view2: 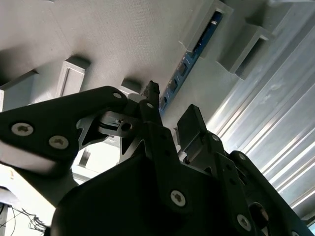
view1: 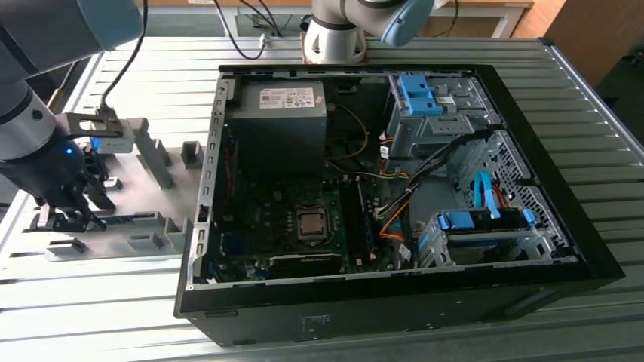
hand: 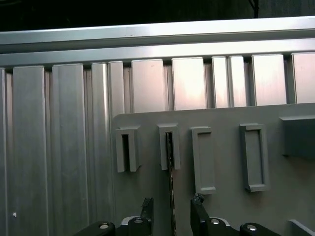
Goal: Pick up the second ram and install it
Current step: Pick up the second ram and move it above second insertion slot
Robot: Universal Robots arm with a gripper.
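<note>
The second ram [hand: 171, 182] stands on edge in a slotted grey block of the grey fixture plate [hand: 221, 206]. In the second wrist view the ram [view2: 189, 59] shows as a blue-green strip running away from the fingers. My gripper [hand: 172, 202] is open and straddles the stick's near end, one fingertip on each side with a gap to the board. In the exterior view my gripper [view1: 69, 215] hangs low over the plate's left part, at the end of the ram [view1: 129, 219].
An open black computer case [view1: 403, 302] lies to the exterior view's right of the fixture plate [view1: 121, 192], with its motherboard [view1: 302, 219], power supply [view1: 277, 113] and blue drive-bay clips [view1: 418, 94]. Several grey fixture blocks [view1: 156, 154] stand on the plate. Ribbed metal tabletop [view1: 90, 302] surrounds everything.
</note>
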